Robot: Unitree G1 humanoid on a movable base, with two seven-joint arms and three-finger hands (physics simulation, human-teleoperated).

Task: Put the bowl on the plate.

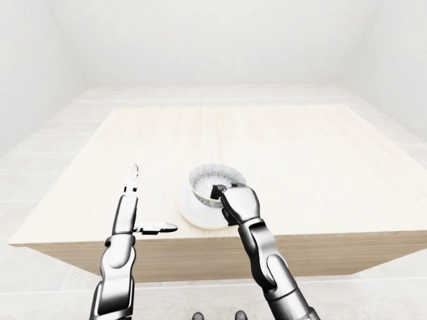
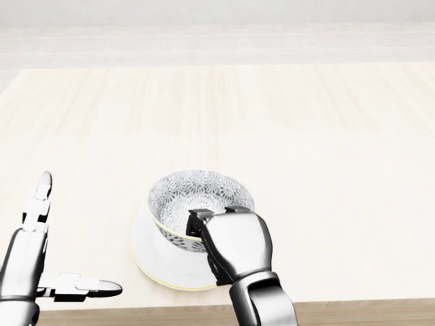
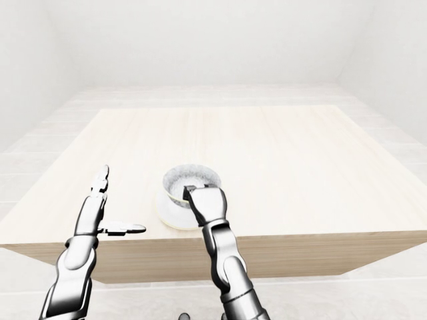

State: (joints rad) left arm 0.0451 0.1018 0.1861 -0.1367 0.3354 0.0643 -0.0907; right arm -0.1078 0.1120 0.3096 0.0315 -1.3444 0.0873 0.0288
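The patterned bowl (image 2: 197, 197) sits over the back right part of the white plate (image 2: 146, 252), perhaps slightly tipped (whether its foot rests on the plate I cannot tell). The right robot hand (image 2: 234, 248) is clamped on the bowl's rim, at the plate's lower right in the head view. The left robot hand (image 2: 41, 268), left of the plate, is spread and holds nothing. The bench (image 2: 326, 136) edge runs just below the plate. The bowl looks rigid, glazed, probably slippery and breakable, so a rim pinch suits it, with a gentle release.
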